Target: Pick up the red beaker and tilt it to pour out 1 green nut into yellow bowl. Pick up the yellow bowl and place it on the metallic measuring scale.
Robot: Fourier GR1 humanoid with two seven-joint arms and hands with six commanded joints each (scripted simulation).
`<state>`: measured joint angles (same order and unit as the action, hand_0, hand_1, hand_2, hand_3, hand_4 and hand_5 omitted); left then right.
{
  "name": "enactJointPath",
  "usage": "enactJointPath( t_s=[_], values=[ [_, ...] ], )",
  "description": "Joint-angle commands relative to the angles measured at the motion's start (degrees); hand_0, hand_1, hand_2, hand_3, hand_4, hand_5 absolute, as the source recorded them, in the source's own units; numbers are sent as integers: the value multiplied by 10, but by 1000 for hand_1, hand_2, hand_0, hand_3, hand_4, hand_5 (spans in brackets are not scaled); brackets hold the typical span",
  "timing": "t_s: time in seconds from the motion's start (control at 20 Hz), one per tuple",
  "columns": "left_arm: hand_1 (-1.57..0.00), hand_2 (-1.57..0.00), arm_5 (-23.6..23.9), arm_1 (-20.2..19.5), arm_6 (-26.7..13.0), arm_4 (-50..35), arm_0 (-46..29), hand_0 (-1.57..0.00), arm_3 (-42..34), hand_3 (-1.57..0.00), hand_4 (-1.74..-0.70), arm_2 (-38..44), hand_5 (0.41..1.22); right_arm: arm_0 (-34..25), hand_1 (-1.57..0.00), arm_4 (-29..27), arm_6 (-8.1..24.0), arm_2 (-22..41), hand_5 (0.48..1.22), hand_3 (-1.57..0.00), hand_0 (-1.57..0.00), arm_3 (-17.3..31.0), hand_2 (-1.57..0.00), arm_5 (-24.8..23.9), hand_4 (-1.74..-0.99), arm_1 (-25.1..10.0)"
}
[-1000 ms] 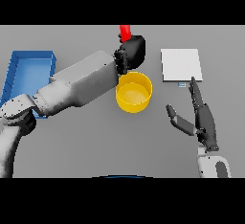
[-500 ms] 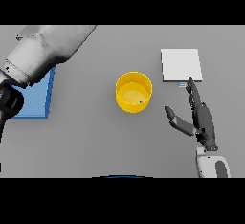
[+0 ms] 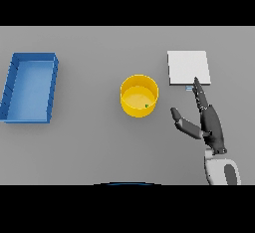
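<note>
The yellow bowl (image 3: 139, 96) stands upright in the middle of the table with a small green nut (image 3: 146, 106) inside near its right wall. The metallic measuring scale (image 3: 188, 67) is a pale square plate to the bowl's upper right. My right hand (image 3: 209, 122) hovers to the right of the bowl and just below the scale, open, fingers straight and pointing away, thumb spread toward the bowl, holding nothing. No red beaker shows in the head view. My left hand is out of sight.
A blue tray (image 3: 30, 87) with raised walls lies at the table's left side.
My left arm, which held the red beaker above the bowl a second ago, swung away to the left and has left the view, and the beaker is gone with it. The right hand kept still.
</note>
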<state>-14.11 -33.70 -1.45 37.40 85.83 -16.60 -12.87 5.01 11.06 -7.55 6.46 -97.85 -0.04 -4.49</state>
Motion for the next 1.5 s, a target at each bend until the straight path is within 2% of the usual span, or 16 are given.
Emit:
enactJointPath(
  t_s=[0.0,0.1,0.2,0.35,0.5,0.7,0.8,1.0,1.05,1.1,1.15,1.25,1.35,1.45],
  values=[
    [-1571,-1571,20,-1,-31,-20,-27,-1571,-4,-1554,-1740,17,1221,-3,1,2,0,0,614,1,1,3,1,1,-1132,-3],
    [-1571,-1571,63,-7,-82,-44,-82,-1571,-24,-1560,-1740,33,1221,1,1,1,-14,-1,626,1,1,7,1,5,-1138,-6],
    [-1571,-1571,100,-9,-107,-92,-138,-1571,-53,-1564,-1740,70,1221,-4,1,-3,-5,-1,632,1,1,7,1,8,-1134,-8],
    [-1571,-1571,132,-8,-175,-148,-218,-1571,-114,-1567,-1741,108,1221,-4,1,-1,-2,2,655,1,1,7,1,8,-1133,-6],
    [-1571,-1571,162,3,-199,-188,-325,-1571,-213,-1569,-1741,120,1221,-5,1,-14,-8,-1,669,1,1,5,1,18,-1131,-10],
    [-1571,-1571,194,22,-232,-226,-462,-1571,-353,-1570,-1741,125,1221,-4,1,1,-15,-1,676,1,1,15,1,10,-1166,-12],
    [-1571,-1571,202,35,-256,-237,-496,-1571,-393,-1571,-1741,122,1151,2,1,1,-21,3,676,1,1,14,1,12,-1174,-12],
    [-1571,-1571,216,39,-294,-245,-544,-1571,-446,-1571,-1741,126,925,-2,1,-4,-18,-2,671,1,1,18,1,13,-1157,-13],
    [-1571,-1571,213,40,-308,-249,-548,-1571,-459,-1571,-1655,126,868,-2,1,-7,-18,-3,669,1,1,20,1,15,-1155,-12],
    [-1571,-1526,204,38,-312,-252,-557,-1571,-473,-1525,-1521,123,818,-2,1,-14,-19,-6,670,1,1,16,1,18,-1155,-14],
    [-1344,-1276,173,31,-302,-263,-567,-1469,-497,-1318,-1369,117,774,0,1,-10,-22,-2,670,1,1,16,1,15,-1153,-10],
    [-860,-817,127,27,-300,-302,-576,-940,-519,-843,-1126,123,705,-4,1,-8,-10,-2,670,1,1,14,1,14,-1149,-10],
    [-550,-522,92,19,-306,-320,-584,-601,-522,-539,-976,123,664,5,1,-8,-25,0,670,1,1,9,1,14,-1153,-10],
    [-351,-334,71,8,-314,-308,-582,-384,-519,-345,-875,108,644,4,1,-10,-22,-3,669,1,1,9,1,14,-1155,-11]
  ],
)
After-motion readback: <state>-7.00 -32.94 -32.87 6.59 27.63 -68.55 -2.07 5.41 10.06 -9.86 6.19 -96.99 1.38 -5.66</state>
